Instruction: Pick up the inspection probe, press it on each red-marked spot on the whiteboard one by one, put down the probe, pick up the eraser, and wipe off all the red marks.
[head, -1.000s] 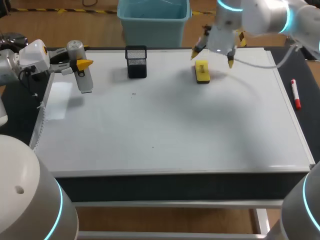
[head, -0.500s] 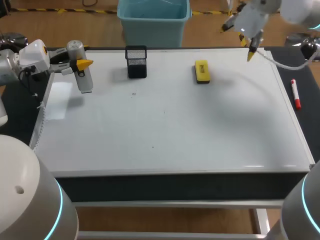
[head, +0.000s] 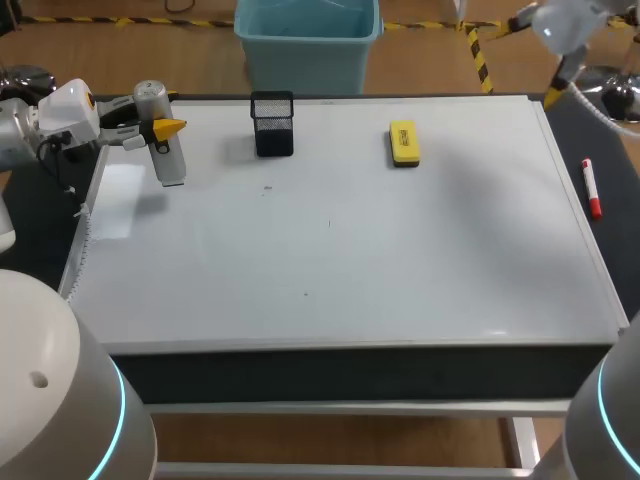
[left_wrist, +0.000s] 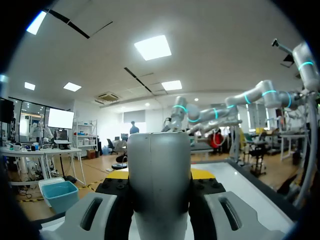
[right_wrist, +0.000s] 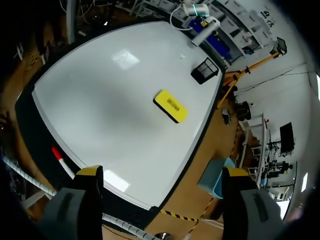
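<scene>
Right arm (head: 565, 25) cut off at top — specks (head: 267, 187) (whiteboard (head: 400, 260)) unreadable.

flat white whiteboard (head: 350, 250) is smooth and glossy with glare patches, yellow rectangular eraser (head: 404, 142) looks plastic, black mesh pen cup (head: 273, 126) is wire metal, silver-grey cylindrical probe (head: 166, 152) has a smooth satin shell

Left tool (head: 158, 128) apparently clamps the probe (head: 172, 168); right tool (right_wrist: 162, 172) hangs raised, fingers wide apart.

Bright, even overhead light. A pale glare patch lies on the whiteboard (head: 330, 280) at the frame's left. Soft shadows fall beside the mesh pen holder (head: 272, 123) and the inspection probe (head: 165, 145).
</scene>
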